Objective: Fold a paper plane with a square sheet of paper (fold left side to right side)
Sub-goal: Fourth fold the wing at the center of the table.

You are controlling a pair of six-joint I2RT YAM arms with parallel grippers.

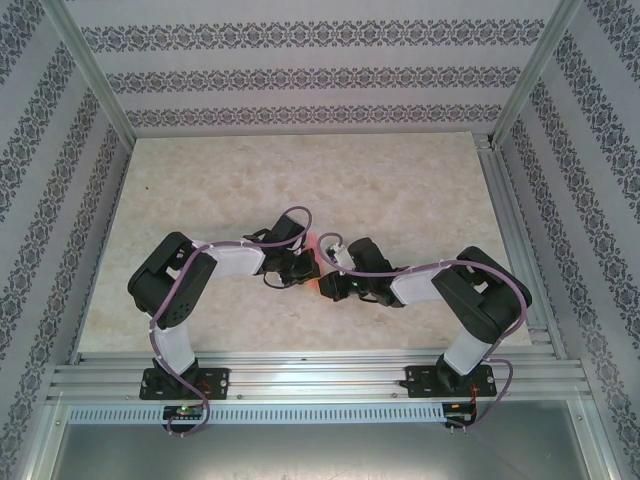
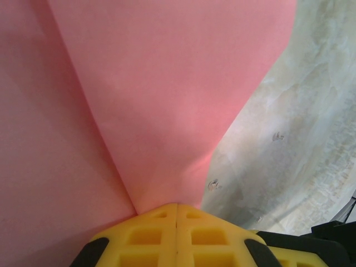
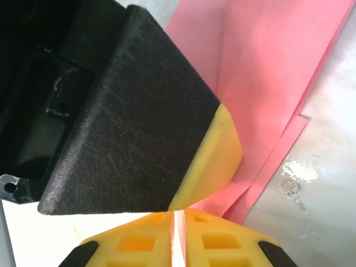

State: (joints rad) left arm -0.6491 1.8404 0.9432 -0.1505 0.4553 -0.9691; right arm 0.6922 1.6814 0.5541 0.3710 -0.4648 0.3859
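At the middle of the marbled worktop (image 1: pixel 300 180) lies the folded pink paper (image 2: pixel 167 83) — the left gripper (image 2: pixel 177 210), jaws pressed together, bears on it, while the right gripper (image 3: pixel 178 217) stands slightly open at a thin pink edge.

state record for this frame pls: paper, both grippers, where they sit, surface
paper: pink paper, folded, with layered edges in the right wrist view and a crease running down to the left fingertips
left gripper: shut, pinching the pink paper where that crease ends
right gripper: slightly open at what looks like a thin edge of the pink paper
position: both grippers meet mid-table, close together, with a left finger just above the right tips
surface: marbled table, paper partly resting on it
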